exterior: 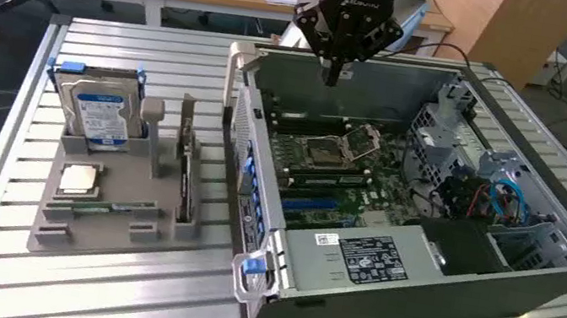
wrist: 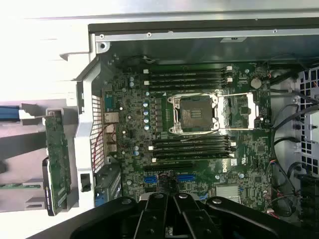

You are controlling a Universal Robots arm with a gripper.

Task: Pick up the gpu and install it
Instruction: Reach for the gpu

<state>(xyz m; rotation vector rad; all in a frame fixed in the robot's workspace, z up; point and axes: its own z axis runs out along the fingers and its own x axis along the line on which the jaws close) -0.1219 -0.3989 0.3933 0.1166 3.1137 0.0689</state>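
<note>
One end effector (exterior: 331, 77), fingers drawn together on nothing, hangs over the far end of one open computer case (exterior: 407, 315), above its motherboard (exterior: 344, 177). One grey tray (exterior: 91, 223) on the slatted surface (exterior: 130, 49) carries one hard drive (exterior: 97, 108), one RAM stick (exterior: 114, 207), what looks like one CPU (exterior: 79, 178), and one gpu (exterior: 187, 178). The gpu stands on edge in the slot nearest the case, outside its wall and well apart from the end effector, toward the exterior view's left; seen edge-on, its face is hard to make out.
</note>
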